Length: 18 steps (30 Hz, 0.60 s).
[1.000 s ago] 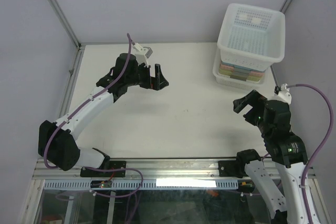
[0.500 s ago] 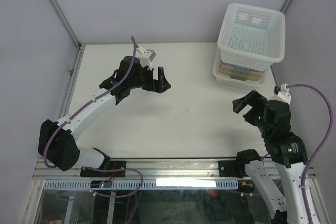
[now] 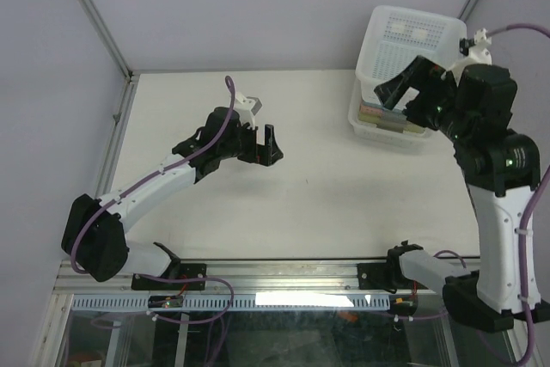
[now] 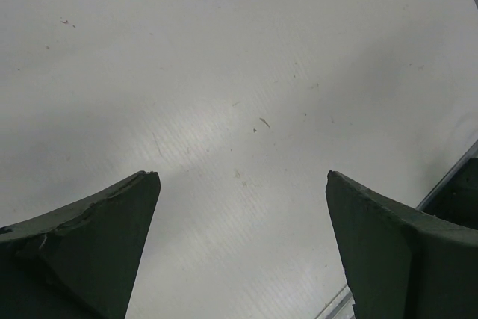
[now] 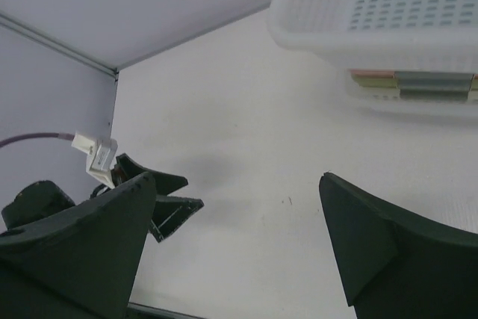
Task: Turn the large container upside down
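The large container (image 3: 414, 39) sits in the far right corner, stacked on a lower tub (image 3: 368, 131), not on the surface (image 3: 301, 204) itself. From the right wrist view its thick rim is nearest and the perforated base shows beyond it, so I judge that its open side faces up and it is not yet turned. Two pale patches show at its far end, and I cannot tell whether they lie in it or under it. Otherwise it looks empty. The lower tub holds a row of flat coloured pieces (image 5: 418, 84), pressed close under the container's rim.

The right arm (image 3: 494, 156) is much the nearer. Its jaws are spread wide and hold nothing. They hang raised at about the container's height, just beside its near left side, and no contact shows. In the wrist view the container lies ahead of them and to the right, so the gap between them is not yet lined up with the rim. The container's long axis seems to run away from the arm bases toward the far wall, though the slanted view makes this uncertain.

The left arm (image 3: 163, 182) is well apart over the middle of the surface, its jaws also spread and empty, with only bare surface between them.
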Tool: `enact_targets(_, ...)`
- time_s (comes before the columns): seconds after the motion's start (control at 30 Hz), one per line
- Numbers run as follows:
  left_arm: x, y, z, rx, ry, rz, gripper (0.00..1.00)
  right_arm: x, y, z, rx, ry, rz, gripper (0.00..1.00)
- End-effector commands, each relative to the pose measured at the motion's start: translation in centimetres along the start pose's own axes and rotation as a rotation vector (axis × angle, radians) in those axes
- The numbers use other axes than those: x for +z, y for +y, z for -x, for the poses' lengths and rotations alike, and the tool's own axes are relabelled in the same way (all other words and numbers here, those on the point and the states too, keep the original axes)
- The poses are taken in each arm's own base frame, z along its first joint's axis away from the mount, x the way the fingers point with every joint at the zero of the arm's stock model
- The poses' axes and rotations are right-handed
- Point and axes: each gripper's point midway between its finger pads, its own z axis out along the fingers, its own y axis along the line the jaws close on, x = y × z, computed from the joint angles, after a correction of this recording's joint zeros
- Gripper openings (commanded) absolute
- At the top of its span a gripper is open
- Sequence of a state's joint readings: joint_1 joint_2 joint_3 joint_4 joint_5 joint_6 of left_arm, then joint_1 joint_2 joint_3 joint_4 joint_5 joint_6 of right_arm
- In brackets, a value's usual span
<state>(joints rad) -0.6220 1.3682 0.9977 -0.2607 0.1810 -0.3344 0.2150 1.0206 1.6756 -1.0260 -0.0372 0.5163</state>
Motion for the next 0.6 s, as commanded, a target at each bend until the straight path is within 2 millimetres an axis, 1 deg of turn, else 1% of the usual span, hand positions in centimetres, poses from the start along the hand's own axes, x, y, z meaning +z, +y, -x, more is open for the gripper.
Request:
enact_targets(0.0, -1.2, -0.8, 3.4, 0.024, -0.139, -0.002, 0.99, 2.5, -0.4, 3.0, -0.095, 0.009, -0.109, 0.94)
enact_targets(0.1, -1.3, -0.8, 3.3, 0.018, -0.137, -0.003, 0.99, 5.6, -0.1, 5.3, -0.132, -0.012, -0.17, 0.91)
enact_targets(0.23, -1.6, -0.7, 3.1, 0.014, -0.138, 0.002, 0.99, 9.0, 0.3, 7.2, -0.19, -0.056, -0.261, 0.9)
enact_targets(0.27, -1.7, -0.6, 3.1, 0.014, -0.141, 0.006, 0.99, 10.3, 0.3, 7.3, -0.201, -0.055, -0.284, 0.9)
enact_targets(0.37, -1.9, -0.4, 2.8, 0.01, -0.142, 0.016, 0.99, 12.8, 0.3, 7.6, -0.215, -0.067, -0.332, 0.9)
enact_targets(0.57, -1.5, -0.2, 2.0, -0.004, -0.121, 0.013, 0.99, 17.3, -0.6, 7.4, -0.248, -0.086, -0.435, 0.89)
